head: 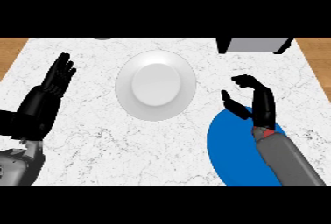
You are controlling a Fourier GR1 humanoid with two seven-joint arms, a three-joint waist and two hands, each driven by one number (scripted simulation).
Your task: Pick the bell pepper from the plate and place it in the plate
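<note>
Your right hand hangs over the upper rim of the blue plate at the lower right of the frame. It is released: fingers loosely bent, thumb held apart, bare tabletop showing in the gap, nothing grasped. Your left hand rests open, fingers up, at the left edge.

You cannot plainly see the bell pepper. The white plate in the upper middle of the frame carries nothing. On the blue plate, your own forearm covers much of the surface. A small red patch shows at the wrist; it may be the pepper peeking out from under the arm, or part of the wrist, and you cannot tell which.

Expect a bell pepper to be light and hollow, with a stiff wall that gives a little under pressure. The skin is smooth and waxy, so it is likely to slide against hard fingertips. Its lobed, rounded body will roll if you nudge it from one side only. Take it across the widest part of the body, with the thumb on one side and the fingers opposite, settling into the grooves between lobes. Avoid the stem, which is too thin to hold.
</note>
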